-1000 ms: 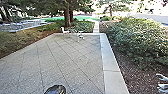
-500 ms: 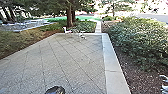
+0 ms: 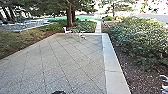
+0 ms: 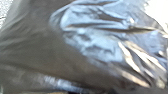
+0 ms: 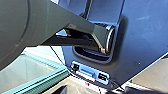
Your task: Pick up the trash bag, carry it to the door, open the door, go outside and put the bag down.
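The top of a black trash bag (image 3: 59, 92) pokes in at the bottom edge of the head view, left of the middle, above the paving. Close to the left wrist camera the bag's dark, shiny, wrinkled plastic (image 4: 75, 50) spreads wide, with bright highlights on its folds. How my left gripper meets the bag is hidden. The lower part of the bag is hidden too, so I cannot tell if it touches the ground.
A paved terrace (image 3: 67, 60) has a pale stone border (image 3: 112, 65) on its right. Beyond that are mulch and a large bush (image 3: 142, 42). White chairs (image 3: 67, 30) stand at the far end near a tree trunk (image 3: 70, 17). Pale objects (image 3: 164, 87) show at the right edge.
The head view first shifted slightly, then held steady. While it held steady, the bag sank lower, and less of its top shows above the bottom edge.
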Controlling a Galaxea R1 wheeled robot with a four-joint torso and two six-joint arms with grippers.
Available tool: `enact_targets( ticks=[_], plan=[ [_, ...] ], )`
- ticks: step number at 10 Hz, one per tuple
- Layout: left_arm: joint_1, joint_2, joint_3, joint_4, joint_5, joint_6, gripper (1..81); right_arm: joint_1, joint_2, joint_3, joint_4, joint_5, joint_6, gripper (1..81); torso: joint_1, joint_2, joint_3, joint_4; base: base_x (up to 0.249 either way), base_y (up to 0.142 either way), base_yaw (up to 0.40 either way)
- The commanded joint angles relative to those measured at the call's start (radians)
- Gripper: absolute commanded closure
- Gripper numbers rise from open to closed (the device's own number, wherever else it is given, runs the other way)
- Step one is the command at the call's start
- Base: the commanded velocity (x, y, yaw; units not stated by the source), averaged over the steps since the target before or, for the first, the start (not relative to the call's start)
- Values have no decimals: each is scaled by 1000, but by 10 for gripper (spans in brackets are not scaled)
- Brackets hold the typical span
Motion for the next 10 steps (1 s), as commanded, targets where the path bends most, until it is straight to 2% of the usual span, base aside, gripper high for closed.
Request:
enact_targets(
  ticks=[1, 4, 5, 6, 8, 9, 10],
  plan=[
    [-127, -42, -15, 6, 54, 5, 10, 16, -2, 12, -5, -51, -2, 10, 0, 0, 0, 0, 0, 0, 0],
    [-104, -31, -12, 19, 58, 9, 10, 18, 1, 9, 2, -51, -1, 10, 0, 0, 0, 0, 0, 0, 0],
    [-63, -7, -9, 53, 90, 57, 10, 19, 4, 4, 3, -49, 1, 10, 0, 0, 52, 0, 0, 0, 0],
    [4, 32, -13, 93, 98, 86, 10, 21, 9, -6, 5, -49, 1, 10, 0, 0, 88, 0, 0, 0, 0],
    [173, 122, -18, 191, 78, 110, 10, 24, 32, -51, 6, -46, 5, 10, 0, 0, 123, 0, 0, 0, 0],
    [257, 160, -18, 246, 42, 114, 10, 27, 42, -77, 8, -42, 8, 10, 0, 0, 152, -51, 0, 0, 0],
    [326, 188, -16, 282, -20, 120, 10, 32, 50, -89, 8, -42, 8, 10, 0, 0, 172, -71, 0, 0, 0]
  ],
)
